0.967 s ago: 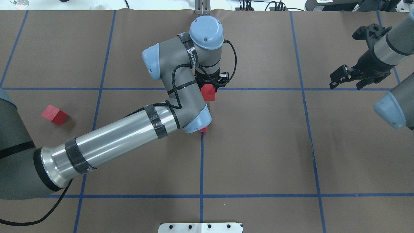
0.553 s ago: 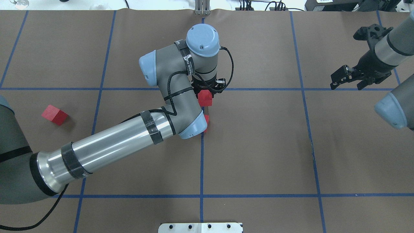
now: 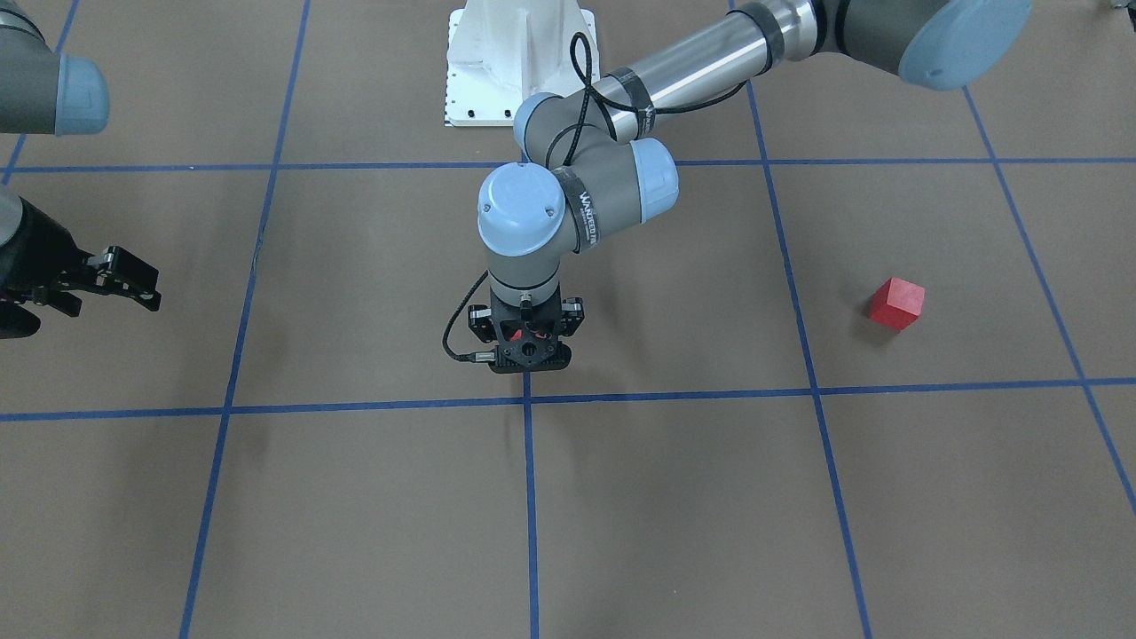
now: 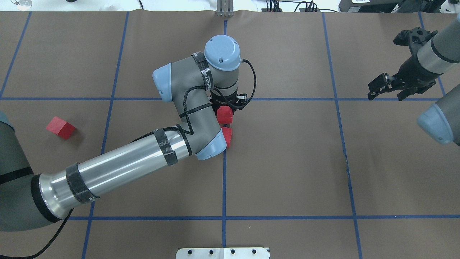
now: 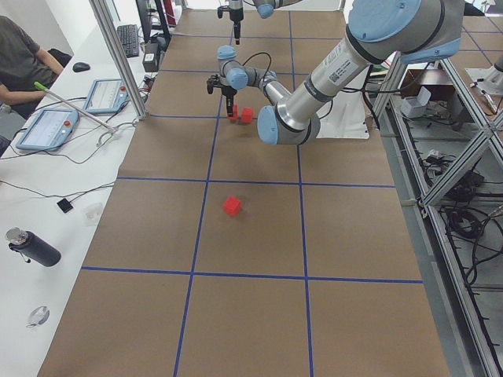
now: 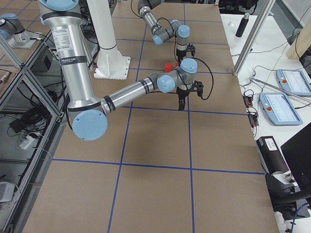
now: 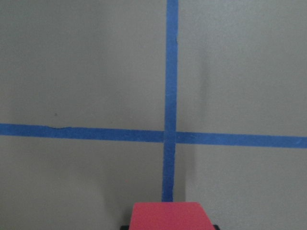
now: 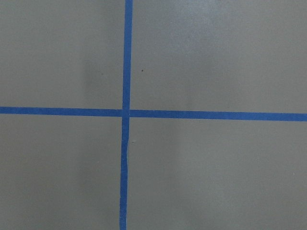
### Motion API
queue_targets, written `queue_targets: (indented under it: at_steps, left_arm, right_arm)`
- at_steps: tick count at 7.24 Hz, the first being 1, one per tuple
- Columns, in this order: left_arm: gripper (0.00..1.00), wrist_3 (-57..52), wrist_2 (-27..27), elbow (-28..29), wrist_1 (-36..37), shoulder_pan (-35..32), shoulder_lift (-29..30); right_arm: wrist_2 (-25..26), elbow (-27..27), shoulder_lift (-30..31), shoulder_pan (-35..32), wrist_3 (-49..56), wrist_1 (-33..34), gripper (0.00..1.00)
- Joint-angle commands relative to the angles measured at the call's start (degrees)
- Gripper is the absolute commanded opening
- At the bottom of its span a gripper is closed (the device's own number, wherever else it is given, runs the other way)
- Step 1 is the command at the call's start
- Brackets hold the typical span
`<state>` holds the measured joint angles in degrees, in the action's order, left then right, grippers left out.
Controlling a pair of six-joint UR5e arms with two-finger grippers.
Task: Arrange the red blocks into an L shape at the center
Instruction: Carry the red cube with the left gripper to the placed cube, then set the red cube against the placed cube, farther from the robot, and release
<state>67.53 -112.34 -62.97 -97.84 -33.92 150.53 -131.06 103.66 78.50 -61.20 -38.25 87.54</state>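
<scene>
Sliding back along the centre line, my left gripper [image 4: 226, 108] is pinching a red block [image 4: 224, 115], now just short of the second block [image 4: 227, 136] mid-frame. It looks nearly ready to set down. The third block [image 4: 60, 127] waits far left. My right gripper [image 4: 388, 89] hangs spread, upper right.

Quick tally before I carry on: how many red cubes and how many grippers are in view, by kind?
Small matte red cubes: 3 (held red cube in the left gripper jaws, red cube by the middle blue line, lone red cube on the robot's left)
Black two-finger grippers: 2 (left gripper, right gripper)
Total: 5
</scene>
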Motion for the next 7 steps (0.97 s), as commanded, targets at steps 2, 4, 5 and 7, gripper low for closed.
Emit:
queue_targets:
  at_steps: [2,4,5,7]
  left_arm:
    - [0.0,0.1,-0.1,-2.3,0.0,0.3,-1.8]
    - [0.0,0.2,-0.1,-4.6,0.0,0.7,-3.7]
    - [0.0,0.3,-0.1,-4.6,0.1,0.9,-3.8]
    - [0.0,0.4,-0.1,-4.6,0.2,1.1,-3.7]
  right_arm:
    - [-0.1,1.3,0.8,0.0,-0.1,0.0,1.0]
    - [0.0,1.1,0.7,0.1,-0.1,0.0,1.0]
    - [0.0,1.1,0.7,0.1,-0.1,0.0,1.0]
    - [0.0,1.0,0.7,0.1,-0.1,0.0,1.0]
